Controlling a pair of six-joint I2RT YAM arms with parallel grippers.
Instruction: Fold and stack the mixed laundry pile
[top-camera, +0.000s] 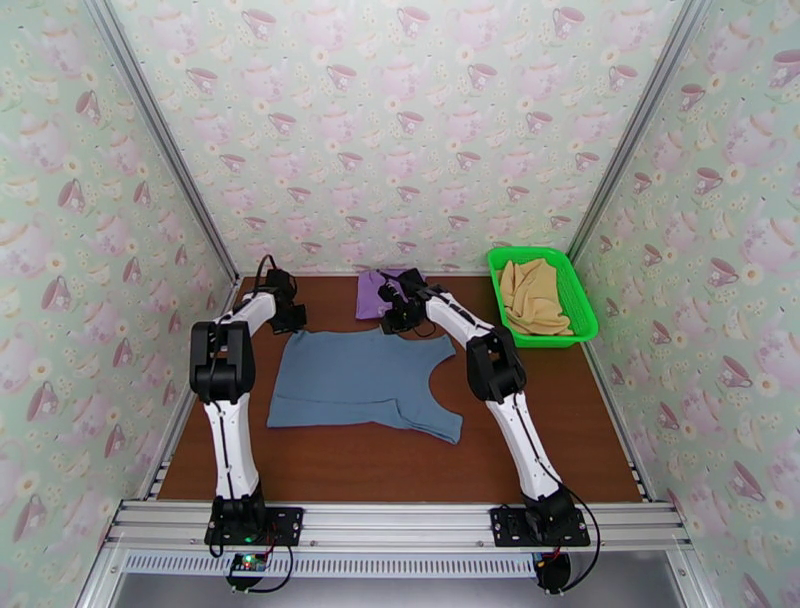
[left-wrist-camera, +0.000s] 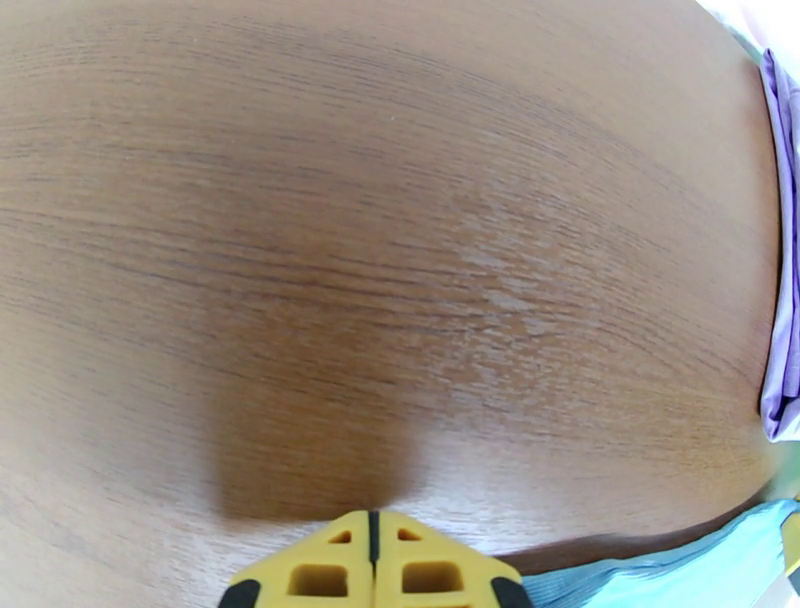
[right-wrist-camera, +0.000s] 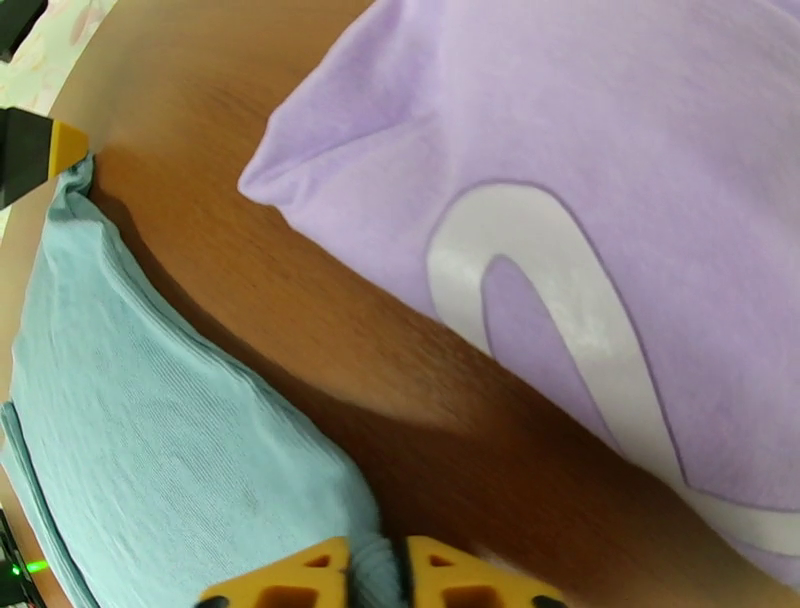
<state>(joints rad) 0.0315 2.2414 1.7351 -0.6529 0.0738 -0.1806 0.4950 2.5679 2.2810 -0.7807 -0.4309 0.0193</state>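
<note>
Left end effector (left-wrist-camera: 372, 525) and right end effector (right-wrist-camera: 378, 550) — both clamped on the blue-grey garment (top-camera: 360, 380) along its far edge.

The left arm (top-camera: 228, 420) and right arm (top-camera: 515, 430) share white links, black joint housings, black base plates (top-camera: 285, 524) and black cables (top-camera: 593, 530); their fingers (left-wrist-camera: 420, 548) are yellow with rectangular cut-outs.

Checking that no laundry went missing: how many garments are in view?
3. The slate blue-grey garment lies spread in the middle, the lilac garment sits behind it, and the tan-yellow garment is in the green basket at back right. More could hide beneath it.
</note>
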